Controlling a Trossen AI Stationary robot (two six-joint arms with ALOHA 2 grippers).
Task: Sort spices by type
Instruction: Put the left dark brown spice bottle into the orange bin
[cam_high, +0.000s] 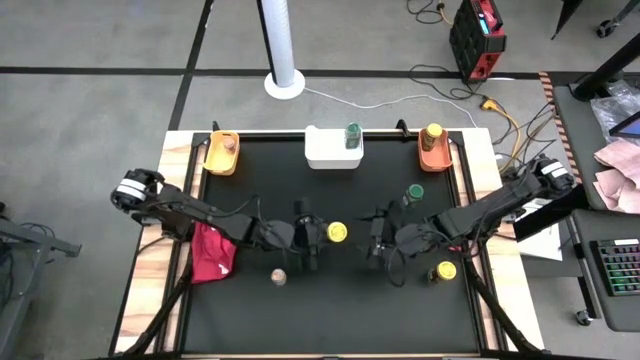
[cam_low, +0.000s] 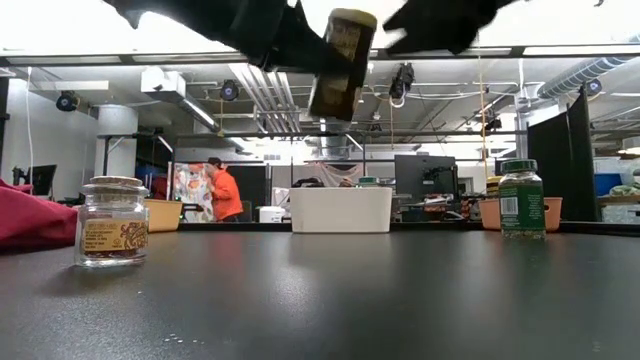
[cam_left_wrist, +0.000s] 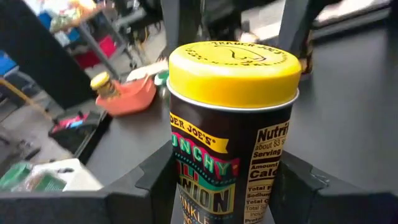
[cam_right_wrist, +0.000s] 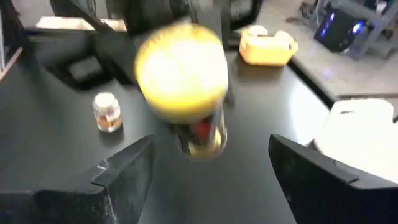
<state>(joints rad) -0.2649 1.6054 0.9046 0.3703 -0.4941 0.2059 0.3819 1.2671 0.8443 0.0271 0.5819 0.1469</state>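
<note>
The yellow-lidded jar in the right wrist view is blurred; between the left gripper fingers its base is cut off.

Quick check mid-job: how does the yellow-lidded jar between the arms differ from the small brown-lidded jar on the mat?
The dark yellow-lidded spice jar is held off the table by the left tool, tilted in the low view; the small clear brown-lidded jar stands upright on the black mat, untouched. The first has a dark printed body, the second clear glass with a pale label. Both are cylindrical jars with their lids on.
</note>
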